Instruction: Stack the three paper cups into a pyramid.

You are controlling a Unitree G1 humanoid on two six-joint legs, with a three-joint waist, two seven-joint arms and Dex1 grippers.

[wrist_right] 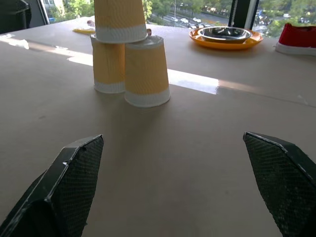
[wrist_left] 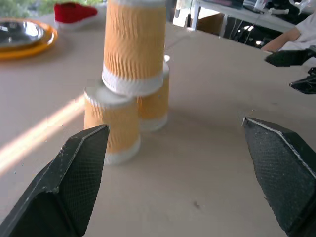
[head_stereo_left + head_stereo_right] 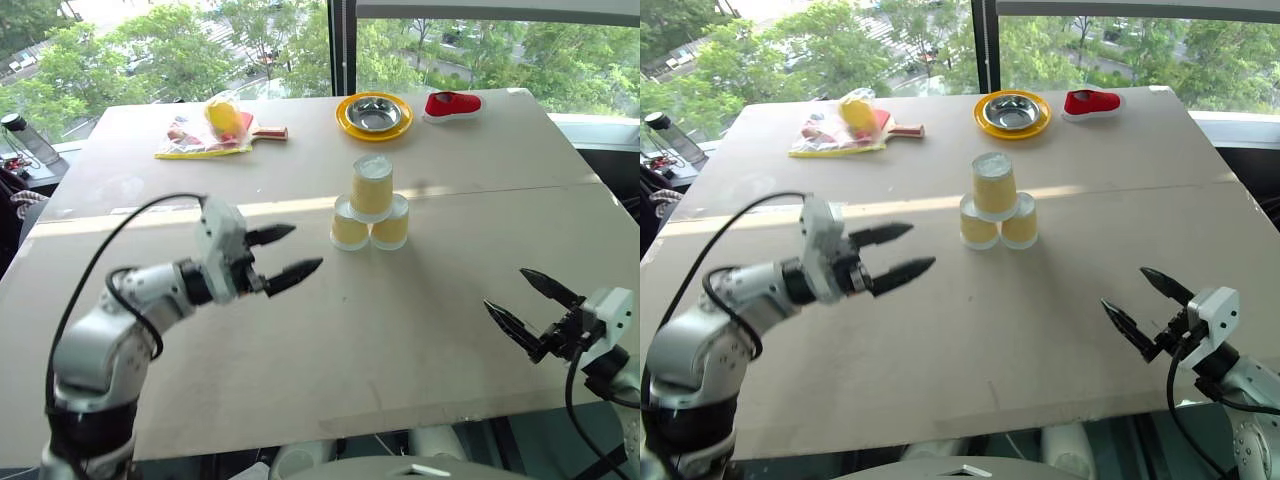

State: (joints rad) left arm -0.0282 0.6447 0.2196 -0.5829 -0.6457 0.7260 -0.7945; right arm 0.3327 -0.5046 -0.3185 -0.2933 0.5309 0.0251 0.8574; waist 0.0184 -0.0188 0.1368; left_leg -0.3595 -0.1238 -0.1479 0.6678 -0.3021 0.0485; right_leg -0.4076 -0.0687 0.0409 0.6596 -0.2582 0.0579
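The three paper cups [image 3: 370, 212] stand upside down as a pyramid [image 3: 997, 207] near the middle of the tabletop [image 3: 400, 330]: two side by side, touching, the third resting on their bases. My left pincer [image 3: 283, 254] hangs to the left of them, well apart, spread wide and holding nothing. My right pincer [image 3: 530, 304] is near the tabletop's front right edge, also wide open and empty. Behind the cups sits a yellow plate [image 3: 373, 116] with a steel bowl.
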